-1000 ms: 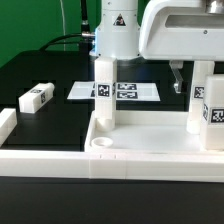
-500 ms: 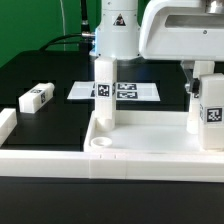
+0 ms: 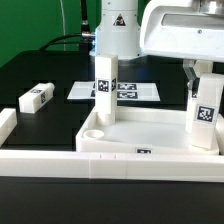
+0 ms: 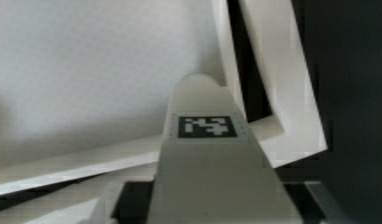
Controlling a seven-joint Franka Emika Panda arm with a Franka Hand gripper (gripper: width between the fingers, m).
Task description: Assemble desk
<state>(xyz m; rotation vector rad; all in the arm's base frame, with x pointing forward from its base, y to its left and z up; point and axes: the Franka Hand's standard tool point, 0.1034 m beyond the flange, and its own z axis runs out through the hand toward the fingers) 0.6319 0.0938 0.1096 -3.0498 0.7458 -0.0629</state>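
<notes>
- The hand (image 3: pixel 202 78) hangs at the exterior view's right, its fingers narrowed onto the top of a leg (image 3: pixel 205 118).
- That leg stands about upright in the right end of the desk top (image 3: pixel 150 126), its tag facing the camera.
- In the wrist view the same leg (image 4: pixel 209 150) runs out from between the dark fingers, over the tray's white floor and rim.
- A second leg (image 3: pixel 104 85) stands upright near the tray's back left, behind a round socket (image 3: pixel 97 133).
- A third leg (image 3: pixel 35 97) lies loose on the black tabletop (image 3: pixel 55 72), well apart from the tray.
- The marker board (image 3: pixel 135 92) lies flat behind the tray.
- A white rail (image 3: pixel 6 122) sits at the left edge; a green wall (image 3: pixel 30 25) stands behind.
</notes>
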